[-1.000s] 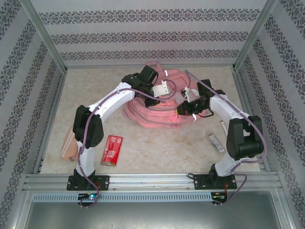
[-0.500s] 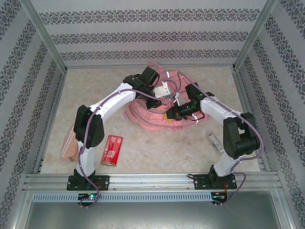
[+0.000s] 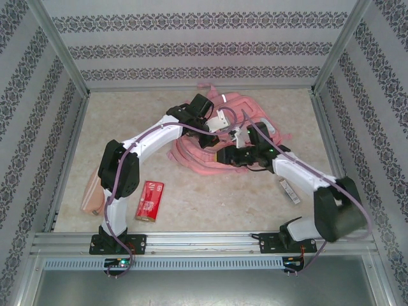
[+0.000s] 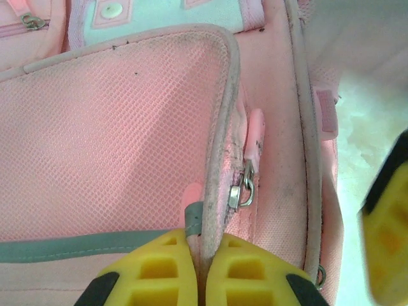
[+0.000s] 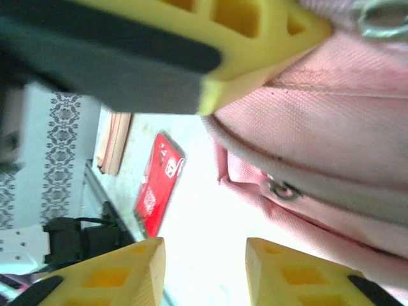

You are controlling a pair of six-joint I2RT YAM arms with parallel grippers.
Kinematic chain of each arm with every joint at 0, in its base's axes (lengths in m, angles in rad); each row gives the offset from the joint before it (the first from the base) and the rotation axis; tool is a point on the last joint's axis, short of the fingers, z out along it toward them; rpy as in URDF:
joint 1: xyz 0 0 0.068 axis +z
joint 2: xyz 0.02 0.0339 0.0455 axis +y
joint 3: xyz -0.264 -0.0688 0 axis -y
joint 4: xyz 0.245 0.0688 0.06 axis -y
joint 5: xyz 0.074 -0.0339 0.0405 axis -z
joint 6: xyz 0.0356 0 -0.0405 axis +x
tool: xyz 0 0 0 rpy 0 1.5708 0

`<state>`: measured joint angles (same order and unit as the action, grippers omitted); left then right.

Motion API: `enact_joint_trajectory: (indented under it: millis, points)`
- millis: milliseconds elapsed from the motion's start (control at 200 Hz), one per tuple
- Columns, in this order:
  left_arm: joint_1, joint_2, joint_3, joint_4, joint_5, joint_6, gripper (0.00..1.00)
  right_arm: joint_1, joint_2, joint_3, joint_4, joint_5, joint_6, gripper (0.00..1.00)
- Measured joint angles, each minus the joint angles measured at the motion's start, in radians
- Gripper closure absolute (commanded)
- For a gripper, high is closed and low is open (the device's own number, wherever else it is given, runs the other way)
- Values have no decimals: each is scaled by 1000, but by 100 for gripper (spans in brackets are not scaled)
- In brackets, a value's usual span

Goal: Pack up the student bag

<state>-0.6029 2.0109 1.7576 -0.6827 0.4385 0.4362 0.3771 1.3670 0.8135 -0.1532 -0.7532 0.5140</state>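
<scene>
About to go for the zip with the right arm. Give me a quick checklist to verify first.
1. Left end effector pinching the pink backpack: ok, shut on the pocket's edge piping.
2. Right end effector free: ok, fingers apart, nothing between them.
3. Zip slider exposed: ok, just beside the pinched edge.
4. Main compartment open: cannot tell.
5. Red packet packed: not ok, it lies on the table, outside the backpack.
</scene>
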Motion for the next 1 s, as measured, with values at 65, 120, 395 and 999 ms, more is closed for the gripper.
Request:
enact_joint_trajectory:
  millis: [65,120,395,999]
  points:
    - [0,0,-6,2,3,1,100,-32,-89,-21,-23,12,-104,55]
    - [0,-2,-13,3,5,4,100,-52,-159,-37,-46,24,-217,43]
    - [1,-4,-22,8,31,46,100,-123,-351,-120,-36,124,-739,38]
    - [6,-43,-113,45,120,171,100,-86,43,42,21,100,-1427,45]
